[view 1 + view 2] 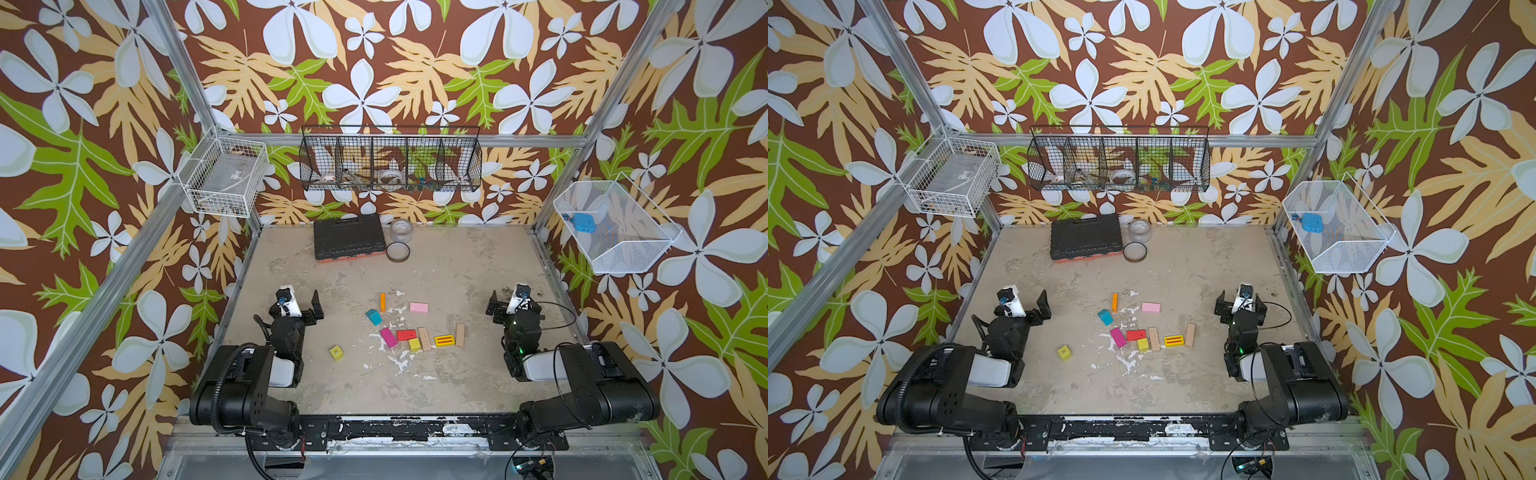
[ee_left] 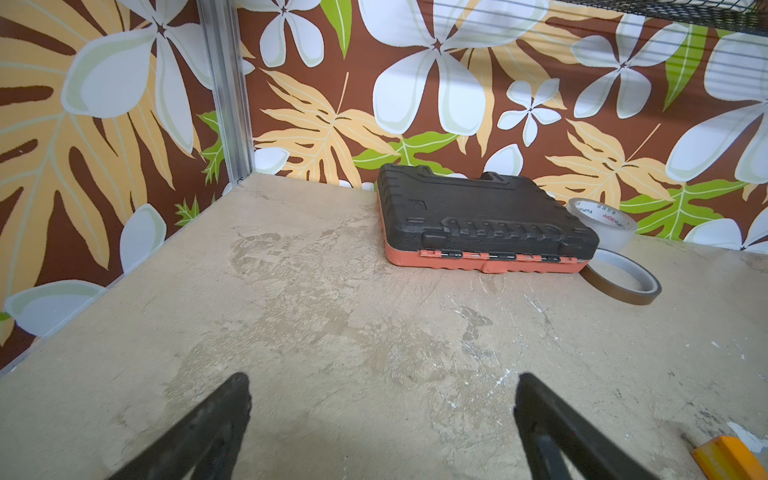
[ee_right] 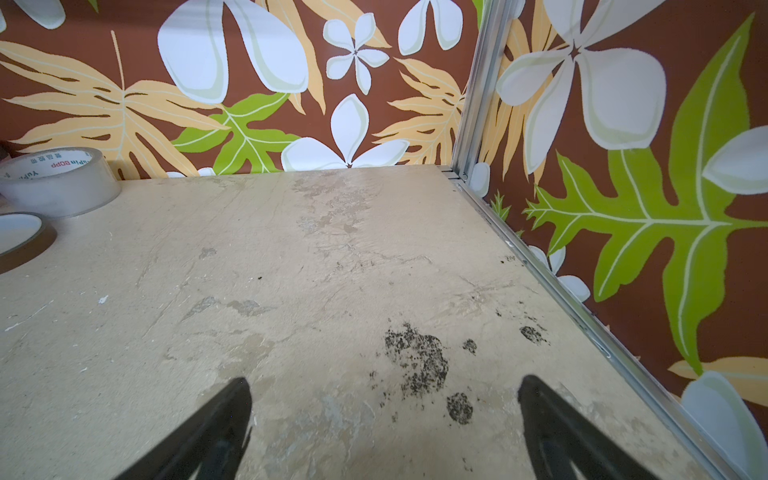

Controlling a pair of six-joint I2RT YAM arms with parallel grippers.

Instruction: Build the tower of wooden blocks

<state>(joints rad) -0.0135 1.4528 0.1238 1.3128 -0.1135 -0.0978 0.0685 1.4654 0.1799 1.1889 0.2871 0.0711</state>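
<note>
left gripper (image 2: 382, 388): jaws spread full wide, nothing between them, only bare tabletop (image 2: 332, 311). right gripper (image 3: 384, 392): same, wide apart, holding nothing; dark speckled stain (image 3: 417, 365) on the table just ahead of it. in both top views the two sit low at the left and right sides of the table, aimed at the back wall, well clear of the blocks.

wood blocks (image 1: 1136, 335) lie mid-table between the arms, all flat on the surface, one layer, none on top of another. far group: orange stick (image 1: 382, 302), pink slab (image 1: 419, 307), teal block (image 1: 373, 317). near cluster, left to right: magenta block (image 1: 389, 337), red block (image 1: 406, 335), small yellow block (image 1: 414, 344), tan plank (image 1: 424, 338), yellow red-striped block (image 1: 444, 340), second tan plank (image 1: 459, 334). yellow cube (image 1: 336, 353) sits apart, toward the left arm.

further out at the back wall: black tool case (image 1: 347, 239), orange underside, with a clear tape roll (image 1: 401, 232) and a brown tape ring (image 1: 397, 252) just beside its right end.
</note>
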